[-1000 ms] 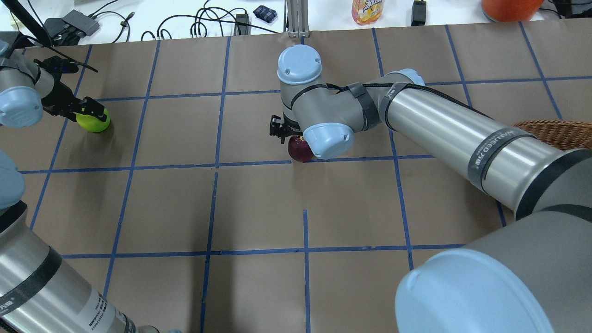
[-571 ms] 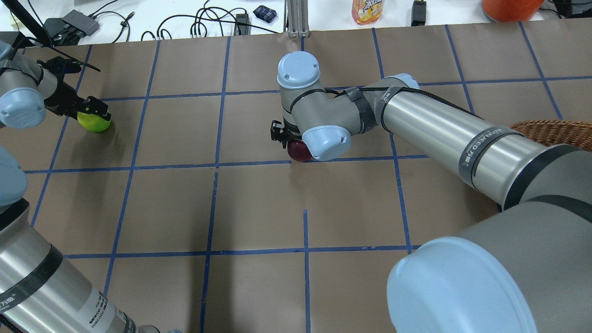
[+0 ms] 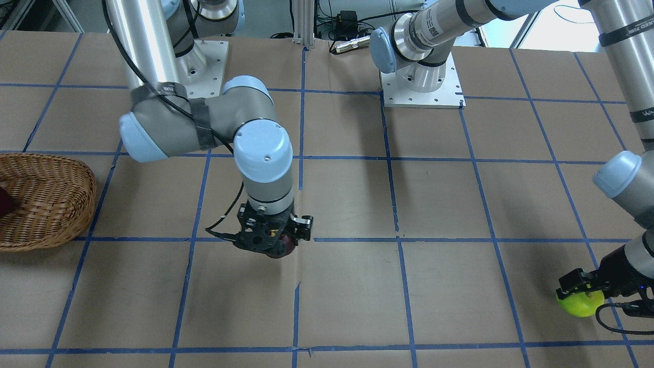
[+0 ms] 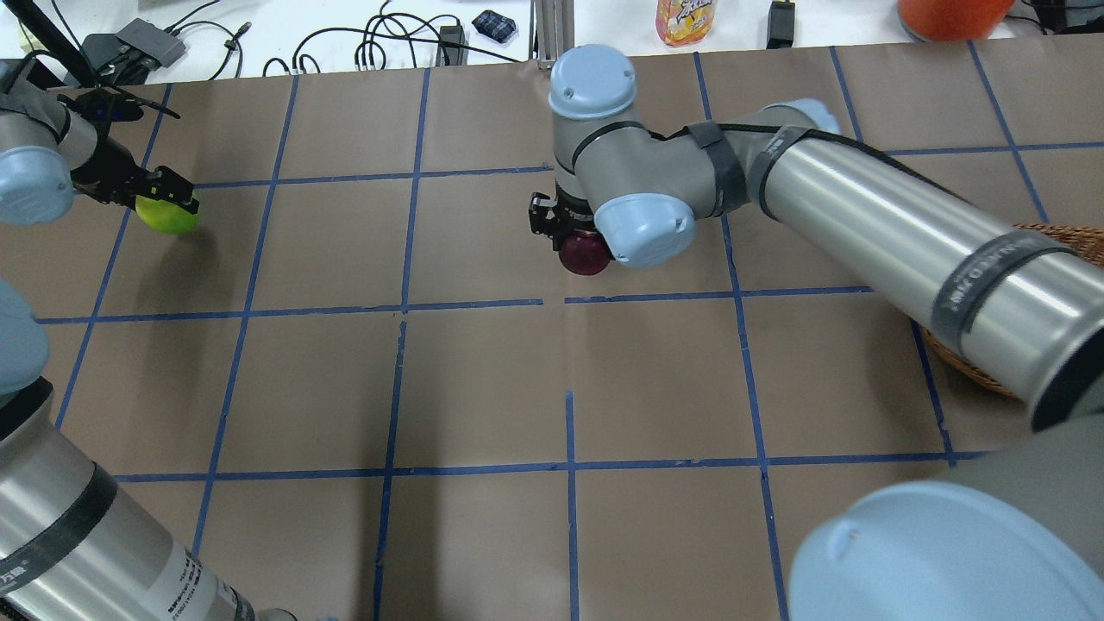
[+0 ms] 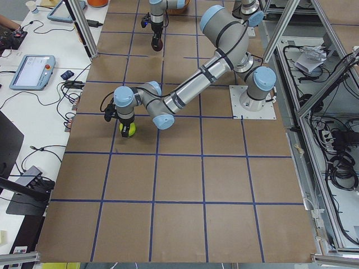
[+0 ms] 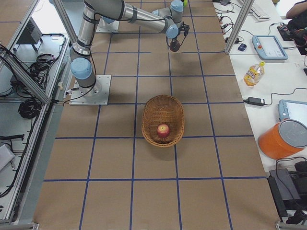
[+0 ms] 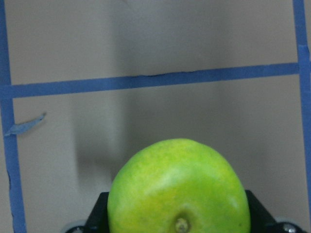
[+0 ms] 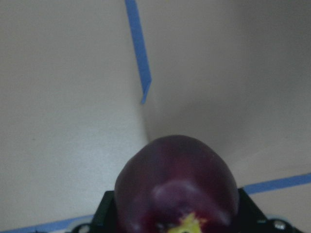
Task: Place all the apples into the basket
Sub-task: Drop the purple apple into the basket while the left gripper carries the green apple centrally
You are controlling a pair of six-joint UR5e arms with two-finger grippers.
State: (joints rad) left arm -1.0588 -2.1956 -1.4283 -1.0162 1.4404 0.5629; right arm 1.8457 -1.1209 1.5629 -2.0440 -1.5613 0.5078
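Two grippers each hold an apple. The right gripper (image 3: 271, 241) points straight down and is clamped on the dark purple apple (image 8: 177, 191). Its black fingers (image 8: 106, 211) press against both sides of the fruit, which appears raised a little off the brown paper-covered table (image 4: 483, 379) near a blue tape crossing at mid-table. The left gripper (image 4: 164, 194) grips the lime-green apple (image 7: 177, 189) in the same way, near the table's far left corner. I cannot tell whether that apple touches the paper. The wicker basket (image 6: 147, 120) sits well apart from both arms, on the robot's right side of the table. The red apple (image 6: 163, 130) with a yellowish top lies inside it.
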